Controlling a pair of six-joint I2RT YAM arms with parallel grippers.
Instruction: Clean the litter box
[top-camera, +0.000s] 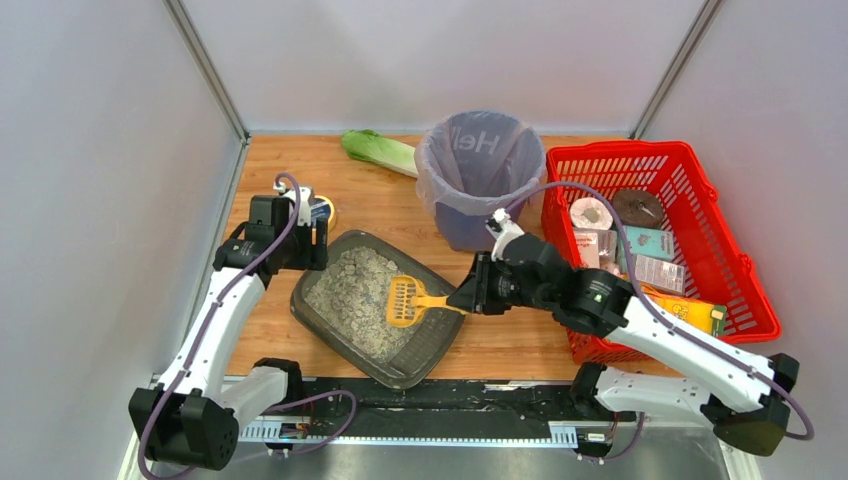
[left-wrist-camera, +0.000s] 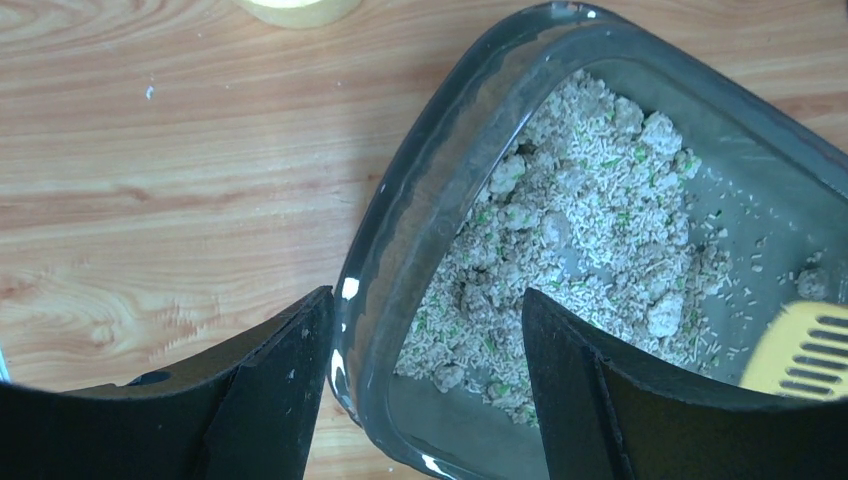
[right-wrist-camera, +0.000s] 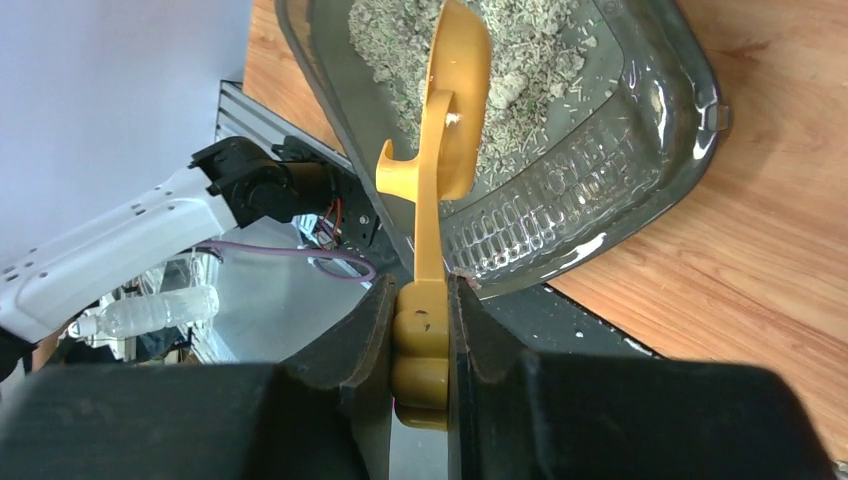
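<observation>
The litter box (top-camera: 432, 345) is a dark grey tray lying slantwise near the table's front. Clumpy grey-beige litter (top-camera: 360, 285) fills it. My left gripper (top-camera: 318, 245) is open and hovers above the box's far-left rim (left-wrist-camera: 420, 190). One finger (left-wrist-camera: 290, 380) is above the wall's outer edge and the other hangs over the litter (left-wrist-camera: 590, 210). My right gripper (top-camera: 468, 298) is shut on the handle of a yellow slotted scoop (top-camera: 405, 300). The scoop head (right-wrist-camera: 455, 110) rests over the litter inside the box (right-wrist-camera: 600, 190), and its edge (left-wrist-camera: 800, 350) shows in the left wrist view. The handle end sits between the right gripper's (right-wrist-camera: 421, 285) jaws.
A purple bag-lined bin (top-camera: 478, 170) stands behind the box. Right of the bin, a red mesh basket (top-camera: 735, 280) holds several packaged items. A green leafy vegetable (top-camera: 378, 150) lies at the back, and a small round yellow object (top-camera: 322, 208) sits by the left gripper.
</observation>
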